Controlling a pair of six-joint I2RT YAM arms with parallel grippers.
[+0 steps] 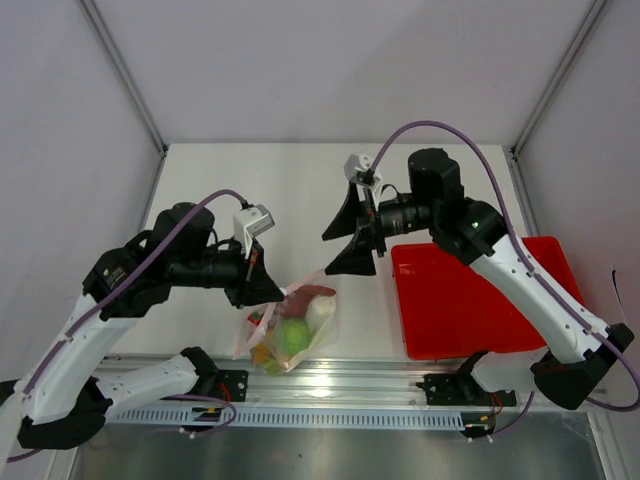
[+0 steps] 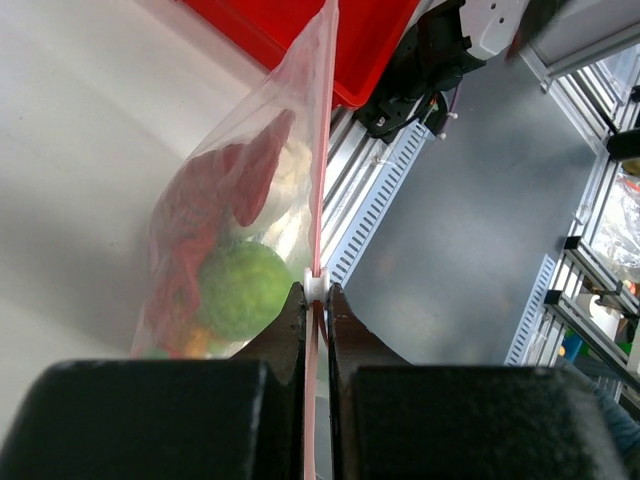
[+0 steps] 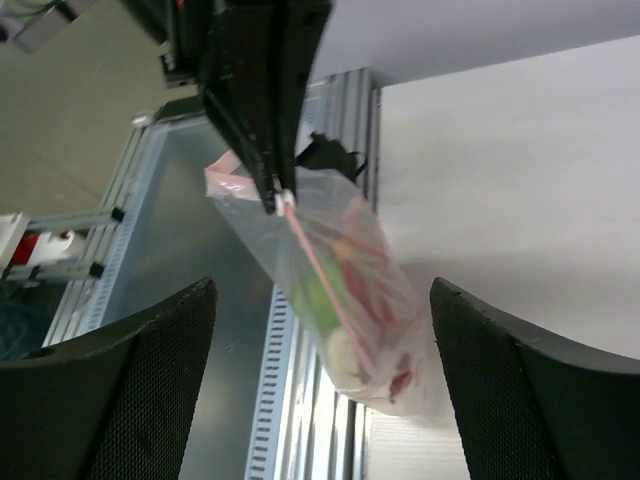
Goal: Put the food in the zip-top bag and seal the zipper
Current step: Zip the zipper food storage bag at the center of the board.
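The clear zip-top bag (image 1: 290,335) hangs near the table's front edge with the food inside. A round green fruit (image 2: 243,290), a red piece (image 2: 225,185) and pale and orange pieces show through it. My left gripper (image 1: 270,290) is shut on the pink-red zipper (image 2: 322,150), its tips right behind a small white slider (image 2: 316,287). My right gripper (image 1: 345,240) is open and empty, up and to the right of the bag. In the right wrist view the bag (image 3: 350,300) and its zipper (image 3: 320,275) lie ahead between my wide-open fingers (image 3: 170,370).
A red tray (image 1: 480,300) lies on the white table at the right, under the right arm. An aluminium rail (image 1: 330,380) runs along the table's front edge just below the bag. Grey walls close in the table's left, back and right.
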